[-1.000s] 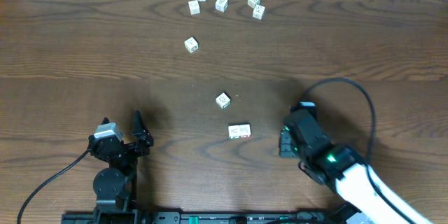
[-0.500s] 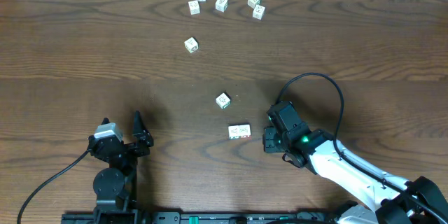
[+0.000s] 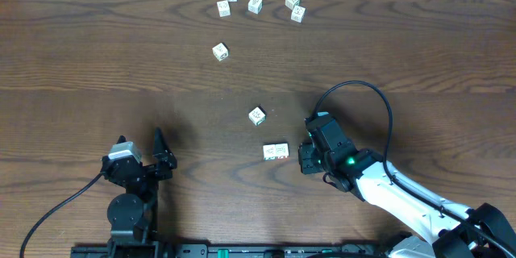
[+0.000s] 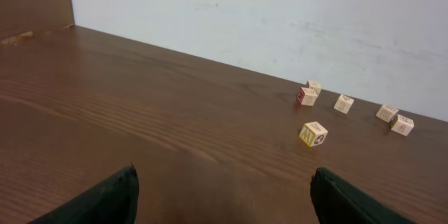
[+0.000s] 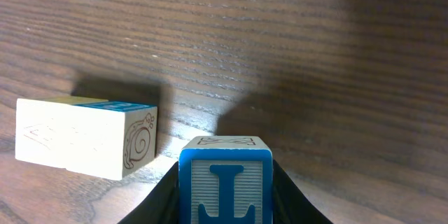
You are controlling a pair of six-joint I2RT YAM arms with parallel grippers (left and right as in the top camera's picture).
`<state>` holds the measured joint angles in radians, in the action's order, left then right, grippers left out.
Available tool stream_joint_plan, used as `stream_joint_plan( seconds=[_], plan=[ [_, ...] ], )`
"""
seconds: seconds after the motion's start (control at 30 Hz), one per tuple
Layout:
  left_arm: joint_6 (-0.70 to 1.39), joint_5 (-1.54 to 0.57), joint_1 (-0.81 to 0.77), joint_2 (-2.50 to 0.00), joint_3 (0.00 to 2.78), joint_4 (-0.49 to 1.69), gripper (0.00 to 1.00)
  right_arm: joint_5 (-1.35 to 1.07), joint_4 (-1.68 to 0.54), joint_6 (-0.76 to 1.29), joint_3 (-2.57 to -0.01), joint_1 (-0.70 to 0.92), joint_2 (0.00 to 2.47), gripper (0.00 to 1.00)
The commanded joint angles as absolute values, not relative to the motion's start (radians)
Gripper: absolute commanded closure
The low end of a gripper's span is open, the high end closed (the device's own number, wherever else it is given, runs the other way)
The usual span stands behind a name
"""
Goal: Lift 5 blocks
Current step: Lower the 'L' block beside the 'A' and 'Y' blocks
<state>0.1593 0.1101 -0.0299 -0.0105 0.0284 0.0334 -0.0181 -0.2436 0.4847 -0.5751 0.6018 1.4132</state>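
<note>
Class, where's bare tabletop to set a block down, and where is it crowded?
Free: left side of brown wooden table, left of far cream cube cluster, beyond open left gripper. Crowded: right gripper beside two touching cream cubes.

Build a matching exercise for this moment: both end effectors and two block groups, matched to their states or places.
Things:
1. left end effector
2. right end effector
3. side-by-side block pair
4. far block cluster

States or places:
A. near the far edge of the table
B. shut on a blue-faced block
C. wide open, holding nothing
D. lying on the table just ahead of the right end effector

Pairs: 1-C, 2-B, 3-D, 4-A
</note>
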Motion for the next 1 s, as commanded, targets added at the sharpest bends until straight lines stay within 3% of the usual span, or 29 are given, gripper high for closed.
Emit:
stream_joint_plan(
  seconds=[0.0, 0.23, 0.57, 0.8, 0.83, 0.9, 0.97],
  plan=[
    [0.154, 0.119, -0.032, -0.005, 0.004, 0.064, 0.21, -0.001, -0.236, 0.462, -0.596, 0.616, 1.421, 0.96],
    [0.154, 0.119, -0.032, -0.005, 0.004, 0.064, 0.21, 0.002, -0.2, 0.463, -0.596, 0.616, 1.496, 0.94],
    [0.154, 0.119, -0.032, -0.005, 0.004, 0.064, 0.21, -0.006, -0.185, 0.462, -0.614, 0.616, 1.52, 0.71],
    [0.154, 0.119, -0.032, -0.005, 0.004, 0.063, 0.21, -0.006, -0.21, 0.462, -0.615, 0.617, 1.52, 0.6],
    [0.154, 0.119, -0.032, -0.005, 0.004, 0.063, 0.21, -0.006, -0.21, 0.462, -0.615, 0.617, 1.52, 0.57],
    [0.154, 0.119, -0.032, -0.005, 0.004, 0.063, 0.21, -0.01, -0.21, 0.461, -0.615, 0.617, 1.516, 0.38],
    [0.154, 0.119, -0.032, -0.005, 0.004, 0.063, 0.21, -0.017, -0.21, 0.453, -0.617, 0.617, 1.509, 0.28]
  ],
)
